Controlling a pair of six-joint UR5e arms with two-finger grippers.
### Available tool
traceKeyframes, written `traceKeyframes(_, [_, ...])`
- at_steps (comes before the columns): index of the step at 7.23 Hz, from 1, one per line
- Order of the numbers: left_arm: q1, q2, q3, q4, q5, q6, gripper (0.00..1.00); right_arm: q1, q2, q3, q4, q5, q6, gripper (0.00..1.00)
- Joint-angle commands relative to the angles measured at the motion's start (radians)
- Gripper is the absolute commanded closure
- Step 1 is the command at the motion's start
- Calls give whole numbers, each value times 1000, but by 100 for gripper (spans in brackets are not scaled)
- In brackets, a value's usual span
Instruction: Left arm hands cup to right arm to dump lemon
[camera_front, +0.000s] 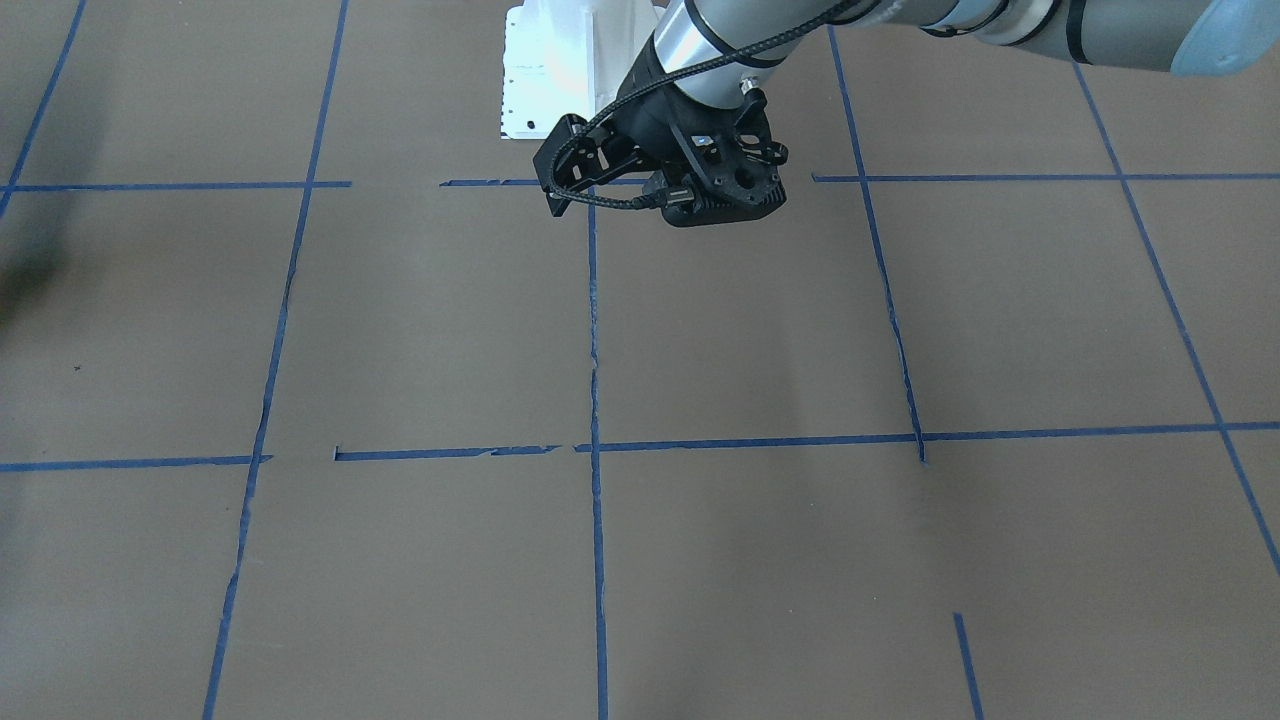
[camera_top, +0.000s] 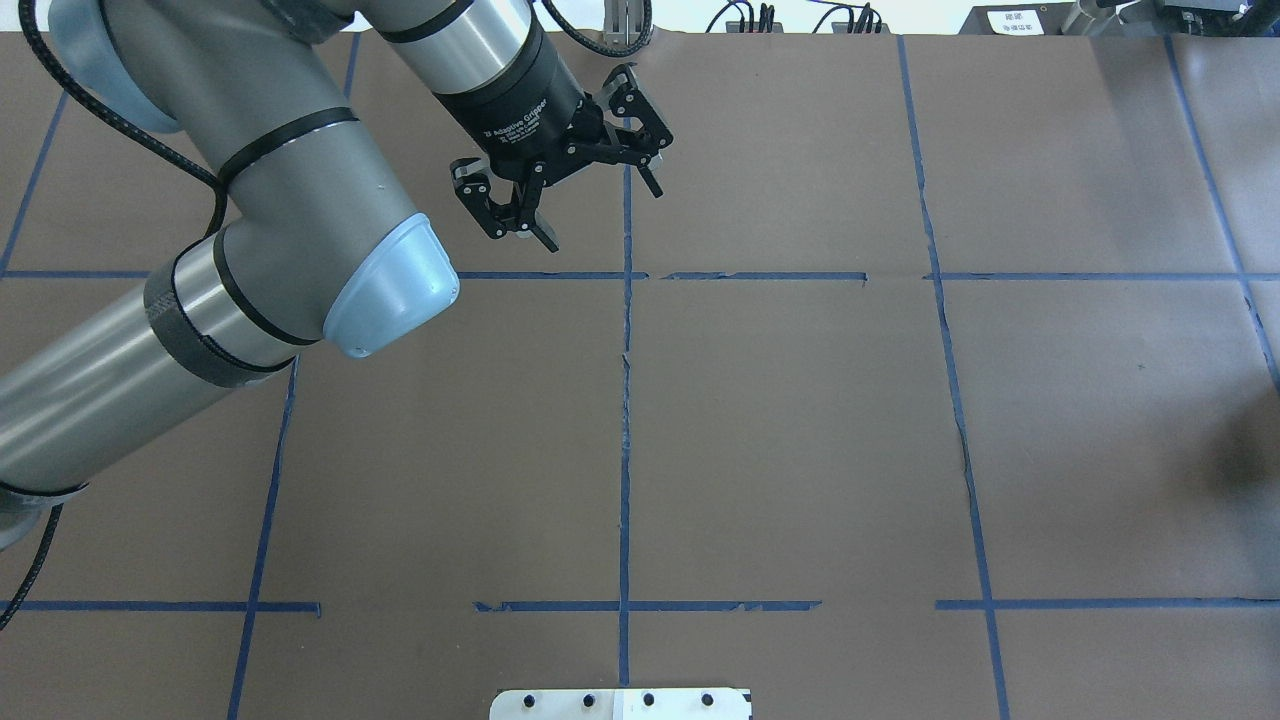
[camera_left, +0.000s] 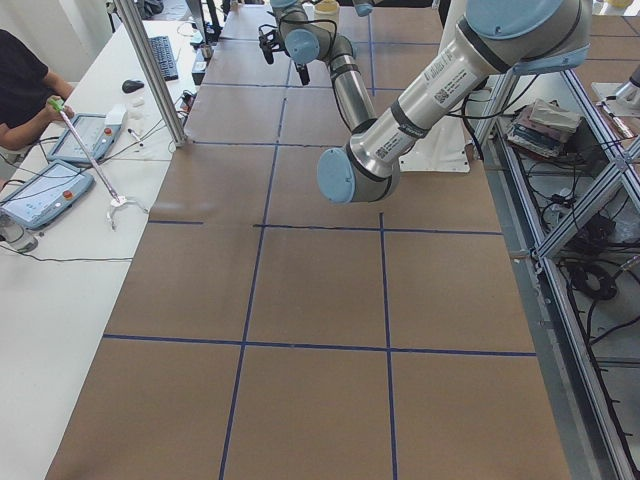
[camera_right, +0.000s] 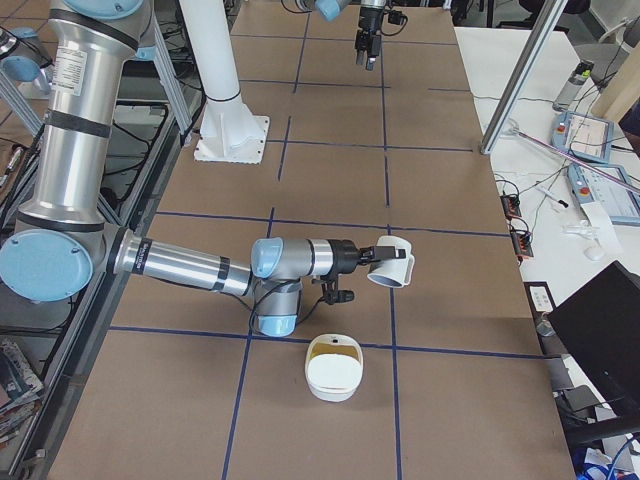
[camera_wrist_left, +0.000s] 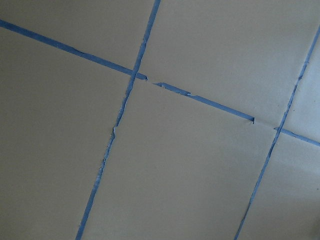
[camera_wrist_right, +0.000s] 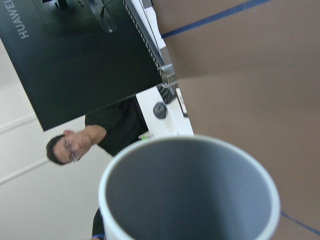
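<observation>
My left arm (camera_top: 300, 200) reaches over the far middle of the table. Its gripper (camera_top: 604, 219) is open and empty above the brown paper. In the front-facing view only its black bracket (camera_front: 720, 170) shows. The exterior right view shows my right arm (camera_right: 190, 265) stretched low, with the white cup (camera_right: 392, 263) at its gripper (camera_right: 372, 258), tipped on its side off the table; I cannot tell the grip. In the right wrist view the cup's grey inside (camera_wrist_right: 190, 195) holds nothing. The lemon does not show clearly.
A white bowl (camera_right: 333, 378) with a yellowish inside stands on the table just in front of the tipped cup. The white robot pedestal (camera_right: 225, 110) stands at the table's edge. An operator (camera_wrist_right: 65, 145) and a monitor (camera_wrist_right: 75, 60) are beyond the table.
</observation>
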Motion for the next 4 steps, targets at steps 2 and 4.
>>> traceKeyframes(2, [0,4,0,0,9,0,0,-168,100,179,-345,-135,-323,72])
traceKeyframes(4, [0,15,0,-2,24,3,0,-238,159,243,-481,-154,-579,70])
